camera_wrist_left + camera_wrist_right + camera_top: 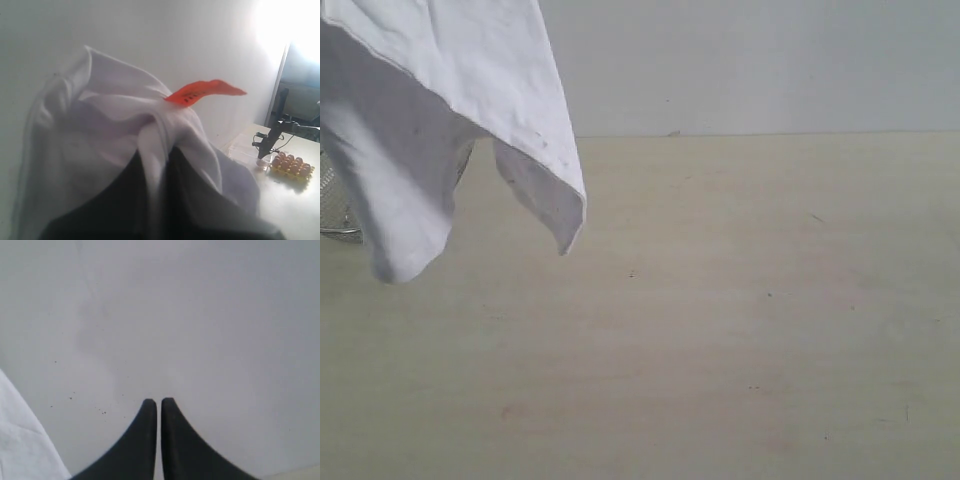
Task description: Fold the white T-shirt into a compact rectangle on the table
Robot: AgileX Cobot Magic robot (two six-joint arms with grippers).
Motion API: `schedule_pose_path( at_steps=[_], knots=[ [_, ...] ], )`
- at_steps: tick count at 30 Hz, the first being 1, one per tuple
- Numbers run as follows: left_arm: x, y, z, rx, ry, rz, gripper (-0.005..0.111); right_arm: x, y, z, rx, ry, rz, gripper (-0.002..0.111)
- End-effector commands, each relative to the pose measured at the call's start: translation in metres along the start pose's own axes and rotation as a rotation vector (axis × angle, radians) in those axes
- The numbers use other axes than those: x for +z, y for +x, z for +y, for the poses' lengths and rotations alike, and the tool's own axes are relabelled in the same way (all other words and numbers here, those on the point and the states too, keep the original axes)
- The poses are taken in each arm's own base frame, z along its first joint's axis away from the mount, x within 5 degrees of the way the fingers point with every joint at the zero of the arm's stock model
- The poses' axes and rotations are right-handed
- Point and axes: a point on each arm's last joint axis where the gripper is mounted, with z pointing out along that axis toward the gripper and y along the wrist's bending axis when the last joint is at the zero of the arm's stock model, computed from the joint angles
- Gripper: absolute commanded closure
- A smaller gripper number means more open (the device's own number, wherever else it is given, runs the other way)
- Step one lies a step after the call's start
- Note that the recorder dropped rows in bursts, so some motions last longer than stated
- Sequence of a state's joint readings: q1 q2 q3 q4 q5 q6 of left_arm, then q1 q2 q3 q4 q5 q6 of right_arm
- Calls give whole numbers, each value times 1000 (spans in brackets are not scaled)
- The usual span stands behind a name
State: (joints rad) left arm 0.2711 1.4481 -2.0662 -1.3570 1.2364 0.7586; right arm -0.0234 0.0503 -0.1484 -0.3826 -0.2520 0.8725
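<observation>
The white T-shirt (pixel 440 110) hangs in the air at the far left of the scene, a soft, matte cotton sheet falling in broad folds. One stitched hem runs down to a pointed corner and a rounder lobe droops lower on the left. Its upper part is cut off by the top and left edges of the exterior view, so what carries it is not seen there, but the lowest fold hangs clear of the table (pixel 740 330). The tabletop is a wide, pale beige plane with faint wood grain and a few dark specks, and it meets a plain grey-white wall (pixel 750 60) at the far edge. Behind the cloth at far left a sliver of the wire-mesh basket (pixel 335 205) shows – curved rim and fine metal grid, the rest hidden by the shirt. In the left wrist view the left gripper (pixel 156 150) has its dark fingers (pixel 110 205) clamped on a gathered ridge of the shirt, the fabric bunching over and between them. The orange neck tag (pixel 202 92) sticks out of the bunch, stiff and tongue-shaped, its dark print too blurred to read. Beyond it, washed out by glare, a yellow tray (pixel 292 167) of small brown round things sits beside a dark gadget (pixel 272 140) whose nature is unclear. The right gripper (pixel 159 402) holds nothing – its two smooth black curved fingers are pressed together with only a hairline gap, facing the bare wall, with a corner of white cloth at the picture's edge.
</observation>
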Motion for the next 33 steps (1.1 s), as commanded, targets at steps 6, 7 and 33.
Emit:
schedule_pose_path(
  at_steps=[6,7,33],
  knots=[
    [4,2,9,-38,6,-17,102,75,-46,29,-116,-65,120,108],
    [4,2,9,-38,6,-17,102,88,-50,32,-121,-74,136,108],
    [56,20,4,-97,156,-1,102,241,-19,116,-173,-564,353,92]
  ],
)
